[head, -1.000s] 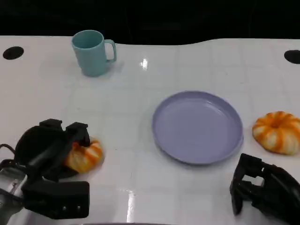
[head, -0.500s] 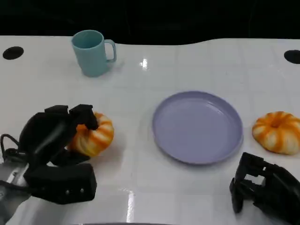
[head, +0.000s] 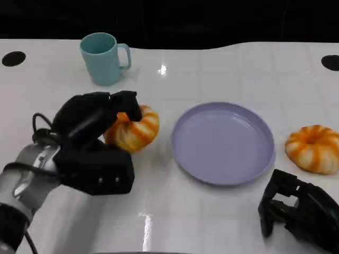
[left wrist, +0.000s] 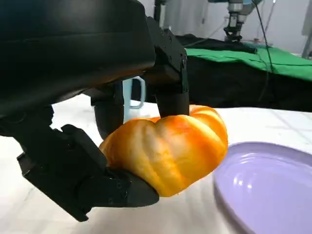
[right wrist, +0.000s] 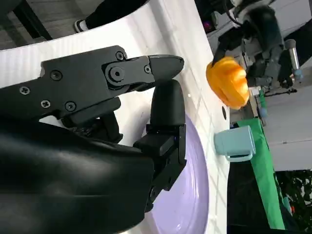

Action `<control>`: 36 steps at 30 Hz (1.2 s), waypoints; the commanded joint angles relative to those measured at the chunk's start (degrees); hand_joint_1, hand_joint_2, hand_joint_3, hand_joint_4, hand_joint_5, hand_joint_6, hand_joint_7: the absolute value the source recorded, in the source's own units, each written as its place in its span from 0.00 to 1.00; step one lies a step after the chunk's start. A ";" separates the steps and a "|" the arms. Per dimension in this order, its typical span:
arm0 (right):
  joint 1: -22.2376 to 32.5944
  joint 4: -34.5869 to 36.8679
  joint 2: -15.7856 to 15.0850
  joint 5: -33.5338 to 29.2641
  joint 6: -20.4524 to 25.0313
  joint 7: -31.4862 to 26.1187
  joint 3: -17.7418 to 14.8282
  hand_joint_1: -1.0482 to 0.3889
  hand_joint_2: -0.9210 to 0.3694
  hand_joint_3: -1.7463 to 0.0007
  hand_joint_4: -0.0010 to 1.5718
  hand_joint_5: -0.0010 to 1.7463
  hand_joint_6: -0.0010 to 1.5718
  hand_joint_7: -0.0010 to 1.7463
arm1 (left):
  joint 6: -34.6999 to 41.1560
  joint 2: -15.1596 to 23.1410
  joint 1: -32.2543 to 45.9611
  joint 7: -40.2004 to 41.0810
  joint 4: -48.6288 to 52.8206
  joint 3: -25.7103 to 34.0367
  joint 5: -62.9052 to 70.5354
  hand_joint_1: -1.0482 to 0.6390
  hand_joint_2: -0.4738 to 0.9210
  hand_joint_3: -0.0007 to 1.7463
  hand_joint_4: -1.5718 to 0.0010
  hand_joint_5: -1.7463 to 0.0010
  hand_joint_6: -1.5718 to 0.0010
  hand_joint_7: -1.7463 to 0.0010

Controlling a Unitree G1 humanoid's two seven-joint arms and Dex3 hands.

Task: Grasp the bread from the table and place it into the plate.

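Note:
My left hand [head: 95,124] grips an orange-and-white ring-shaped bread [head: 133,128] and holds it above the table, just left of the lavender plate [head: 222,143]. In the left wrist view the bread [left wrist: 168,148] sits between the black fingers [left wrist: 170,97], with the plate [left wrist: 265,187] beside it. A second, similar bread [head: 313,148] lies on the table right of the plate. My right hand [head: 296,214] rests at the lower right, holding nothing, fingers closed. The right wrist view shows that hand [right wrist: 97,117], the plate [right wrist: 190,195] and the lifted bread [right wrist: 228,82] far off.
A teal mug [head: 104,58] stands at the back left of the white table [head: 175,211]. Dark round holes [head: 12,58] mark the table's far corners. Beyond the table lie a green cloth [left wrist: 253,53] and other equipment.
My left hand has lifted the bread off the table and carried it up and to the right, toward the plate. The right hand has stayed in place.

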 commanded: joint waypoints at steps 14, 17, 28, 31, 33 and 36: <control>-0.34 3.98 -0.94 -0.05 -2.81 3.12 -1.05 0.31 0.00 0.88 0.45 1.00 0.40 0.93 | 5.45 -10.88 -14.36 -4.11 8.90 -6.94 3.18 0.46 0.88 0.39 0.47 0.00 0.60 0.00; -0.40 4.10 -0.96 -0.06 -2.95 3.25 -1.04 0.31 0.00 0.88 0.45 1.00 0.40 0.92 | 5.59 -11.58 -15.07 -3.57 10.02 -7.37 3.52 0.45 0.88 0.40 0.46 0.00 0.59 0.00; -0.11 3.32 -0.83 0.21 -2.19 3.56 -0.89 0.32 0.00 0.88 0.45 1.00 0.40 0.93 | 6.97 -19.69 -20.69 1.94 20.75 -11.38 6.71 0.47 0.78 0.55 0.41 0.00 0.56 0.00; 0.08 2.89 -0.76 0.06 -2.08 3.32 -0.78 0.32 0.00 0.88 0.45 1.00 0.39 0.94 | 5.54 -21.05 -21.37 4.22 23.94 -11.89 6.72 0.48 0.77 0.55 0.40 0.00 0.56 0.00; 0.34 2.58 -0.87 -0.84 -3.36 2.47 -0.47 0.32 0.00 0.87 0.45 1.00 0.39 0.94 | 5.20 -22.08 -21.82 4.82 25.66 -12.05 6.48 0.47 0.78 0.54 0.42 0.00 0.57 0.06; 0.58 2.15 -0.82 -0.63 -3.05 2.38 -0.45 0.32 0.00 0.87 0.45 1.00 0.38 0.94 | 5.48 -23.31 -22.52 5.32 27.34 -12.55 6.60 0.46 0.82 0.48 0.44 0.00 0.55 0.18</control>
